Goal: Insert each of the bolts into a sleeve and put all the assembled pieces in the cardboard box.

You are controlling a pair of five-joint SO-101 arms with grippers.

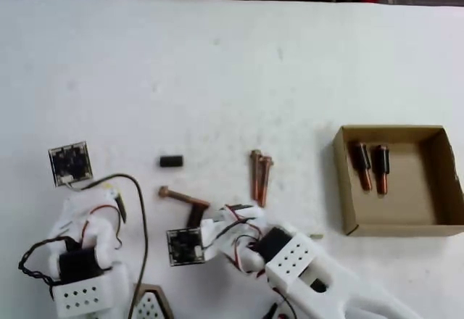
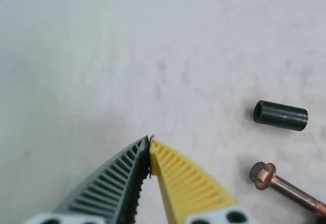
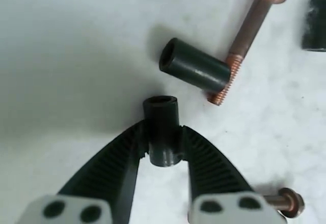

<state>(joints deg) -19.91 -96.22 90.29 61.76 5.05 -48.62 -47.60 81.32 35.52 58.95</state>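
My right gripper (image 3: 163, 147) is shut on a black sleeve (image 3: 162, 127), held upright just above the table. Just beyond it a second black sleeve (image 3: 194, 71) lies against the threaded tip of a copper bolt (image 3: 253, 28). In the high view this bolt (image 1: 181, 197) lies left of centre, with a lone sleeve (image 1: 171, 162) behind it. My left gripper (image 2: 149, 158) is shut and empty, with that sleeve (image 2: 281, 115) and the bolt's head (image 2: 263, 175) off to one side. Two more bolts (image 1: 260, 177) lie side by side. The cardboard box (image 1: 348, 188) holds two assembled pieces (image 1: 370, 165).
The white table stretches bare behind the parts. Both arms' bodies and cables crowd the front edge, the left arm (image 1: 80, 261) and the right arm (image 1: 297, 261). Another bolt head (image 3: 286, 202) shows beside my right fingers.
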